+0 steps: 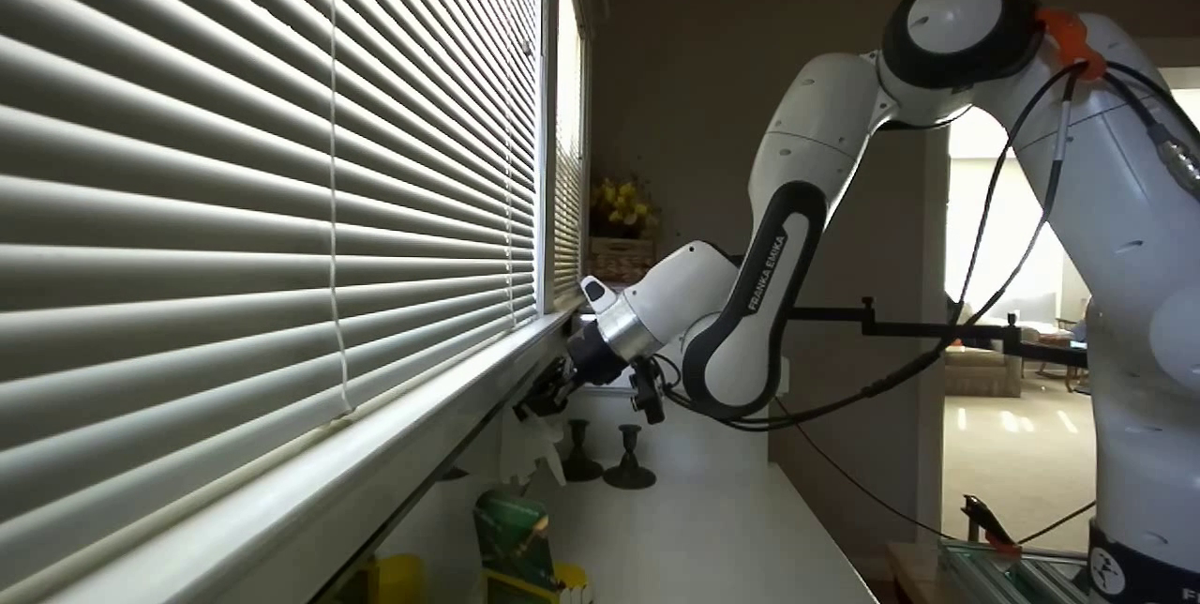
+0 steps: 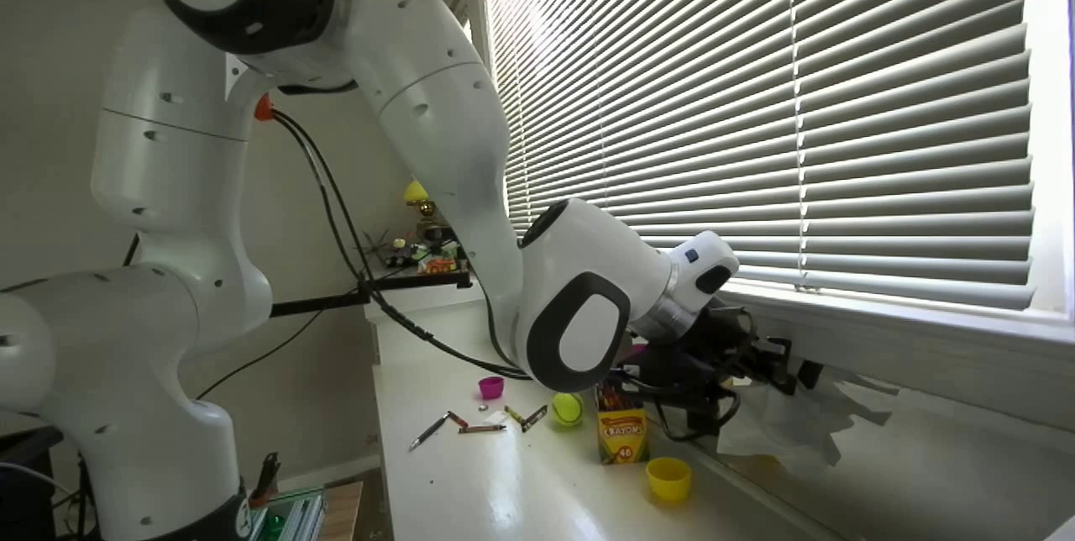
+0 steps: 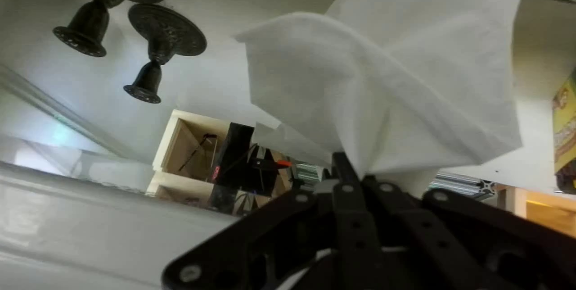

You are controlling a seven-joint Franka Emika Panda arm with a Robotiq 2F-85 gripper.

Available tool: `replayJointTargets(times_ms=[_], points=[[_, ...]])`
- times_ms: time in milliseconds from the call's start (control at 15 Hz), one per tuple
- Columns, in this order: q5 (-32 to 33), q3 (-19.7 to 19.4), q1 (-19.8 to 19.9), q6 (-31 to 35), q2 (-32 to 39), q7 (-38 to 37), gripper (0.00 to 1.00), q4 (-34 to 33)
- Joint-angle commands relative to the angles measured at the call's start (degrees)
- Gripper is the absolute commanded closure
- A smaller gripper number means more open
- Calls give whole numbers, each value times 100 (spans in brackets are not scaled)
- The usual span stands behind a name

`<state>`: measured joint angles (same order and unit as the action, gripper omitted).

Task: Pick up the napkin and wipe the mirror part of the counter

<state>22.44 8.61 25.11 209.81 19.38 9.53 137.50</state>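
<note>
The black jaws are clamping together on the thin white napkin, which is hanging near the grey reflective panel edging the long, smooth, pale grey-white tabletop. Two dark metal candlesticks and a yellow-and-green cardboard crayon box are standing there.

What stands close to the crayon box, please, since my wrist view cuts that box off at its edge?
Observer: A yellow cup stands near the crayon box, seen in an exterior view.
Operator: Thank you; is anything slim lying loose on the counter?
Observer: Yes, what looks like a dark pen lies there, toward the counter's long edge.
Operator: And what is there higher up than the gripper that holds the napkin?
Observer: Window blinds; in both exterior views their lower edge is above the gripper.
</note>
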Motion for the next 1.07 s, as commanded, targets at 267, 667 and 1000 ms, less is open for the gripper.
replayJointTargets(times_ms=[267,667,1000], points=[[648,611,353,-483,484,-339,100,-271],[578,870,569,-1187,1101,-173,100,-626],[546,932,934,-1161,1020,-183,100,-736]])
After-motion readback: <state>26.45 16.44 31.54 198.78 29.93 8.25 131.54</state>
